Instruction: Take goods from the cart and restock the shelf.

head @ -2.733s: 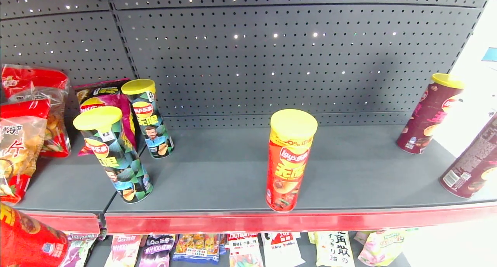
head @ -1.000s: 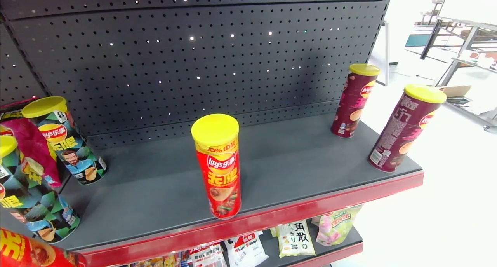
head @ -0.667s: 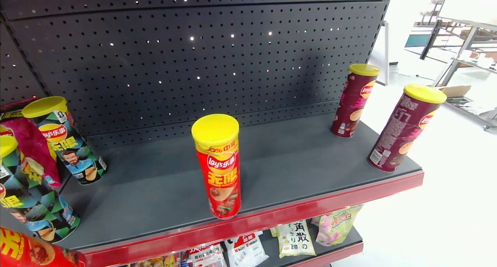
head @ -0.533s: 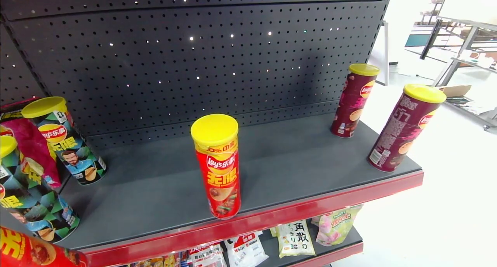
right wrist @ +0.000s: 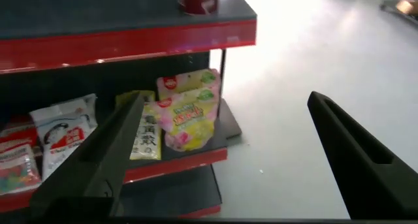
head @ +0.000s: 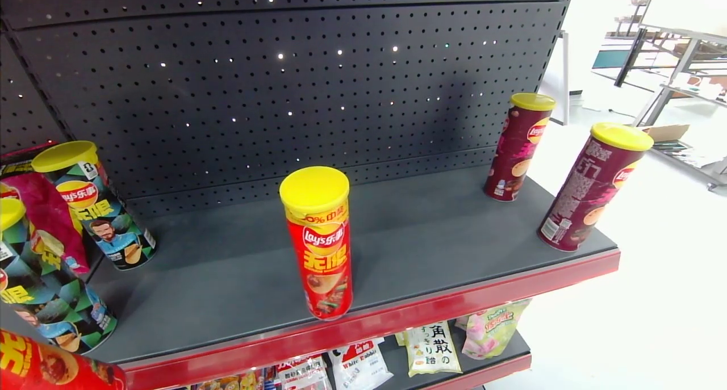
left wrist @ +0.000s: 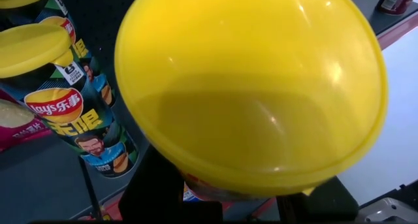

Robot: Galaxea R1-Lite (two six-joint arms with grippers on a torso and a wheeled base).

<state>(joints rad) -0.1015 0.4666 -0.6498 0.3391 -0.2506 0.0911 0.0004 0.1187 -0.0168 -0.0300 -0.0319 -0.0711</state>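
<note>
Held red can [head: 45, 366] — no shift.

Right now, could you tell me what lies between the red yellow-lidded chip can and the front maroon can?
Only bare grey shelf board between red can and maroon can, in the head view.

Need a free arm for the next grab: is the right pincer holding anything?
No, the right pincer is open, its fingers wide apart with bare floor showing in the gap.
</note>
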